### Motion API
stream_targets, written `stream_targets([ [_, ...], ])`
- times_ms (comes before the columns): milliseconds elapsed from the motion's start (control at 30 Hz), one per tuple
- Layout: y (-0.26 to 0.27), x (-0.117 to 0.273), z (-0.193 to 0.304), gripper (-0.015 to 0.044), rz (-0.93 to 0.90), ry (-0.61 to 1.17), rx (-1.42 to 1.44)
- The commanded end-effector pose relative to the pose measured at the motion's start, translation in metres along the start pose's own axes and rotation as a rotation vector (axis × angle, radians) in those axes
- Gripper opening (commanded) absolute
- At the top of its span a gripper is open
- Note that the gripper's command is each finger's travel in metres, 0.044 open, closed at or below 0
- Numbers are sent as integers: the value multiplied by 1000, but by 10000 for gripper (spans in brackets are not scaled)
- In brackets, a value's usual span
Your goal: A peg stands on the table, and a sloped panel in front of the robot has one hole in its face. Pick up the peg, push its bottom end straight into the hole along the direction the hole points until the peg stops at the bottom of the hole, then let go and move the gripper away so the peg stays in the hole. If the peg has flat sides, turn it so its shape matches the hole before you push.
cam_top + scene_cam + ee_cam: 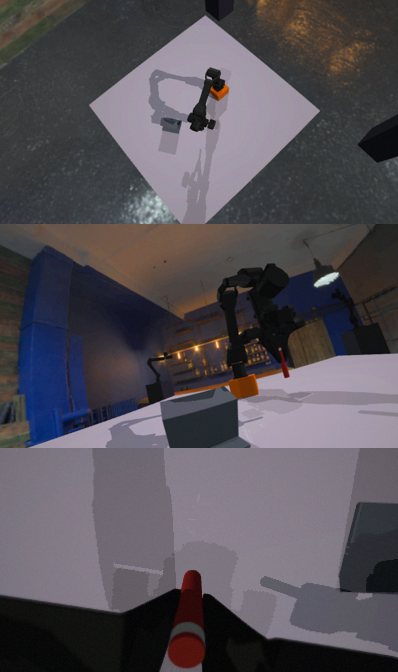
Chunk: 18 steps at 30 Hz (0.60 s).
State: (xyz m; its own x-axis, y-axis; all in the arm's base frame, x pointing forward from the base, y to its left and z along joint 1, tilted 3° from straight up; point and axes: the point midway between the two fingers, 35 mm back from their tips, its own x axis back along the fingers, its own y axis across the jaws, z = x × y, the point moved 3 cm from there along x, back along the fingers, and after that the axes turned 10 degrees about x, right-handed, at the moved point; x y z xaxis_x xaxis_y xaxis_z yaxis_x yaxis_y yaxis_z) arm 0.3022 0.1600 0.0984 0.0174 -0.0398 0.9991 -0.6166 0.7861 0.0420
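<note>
A round red peg [285,371] [186,650] with a pale band near its top hangs upright, or nearly so, above the table. My gripper [283,358] [191,598] is shut on the peg, and the peg's lower part sticks out below the fingertips. In the top view the arm hides the peg. The dark grey block with the sloped panel [172,127] [201,423] [371,538] stands a short way to the side of the gripper, at the right edge in the wrist view. Dark patches lie on its face; I cannot tell hole from shadow for certain.
The arm's base sits on an orange block [219,94] [244,386] on the pale table [258,104]. Shadows of the arm cross the table around the grey block. Other small arms on dark stands are in the background.
</note>
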Motion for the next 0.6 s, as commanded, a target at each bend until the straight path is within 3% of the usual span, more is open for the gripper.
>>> stream_targets([
  [0, -4, -3, 1, 0, -18, -5, -5],
  [567, -24, -10, 5, 0, -79, -46, -40],
])
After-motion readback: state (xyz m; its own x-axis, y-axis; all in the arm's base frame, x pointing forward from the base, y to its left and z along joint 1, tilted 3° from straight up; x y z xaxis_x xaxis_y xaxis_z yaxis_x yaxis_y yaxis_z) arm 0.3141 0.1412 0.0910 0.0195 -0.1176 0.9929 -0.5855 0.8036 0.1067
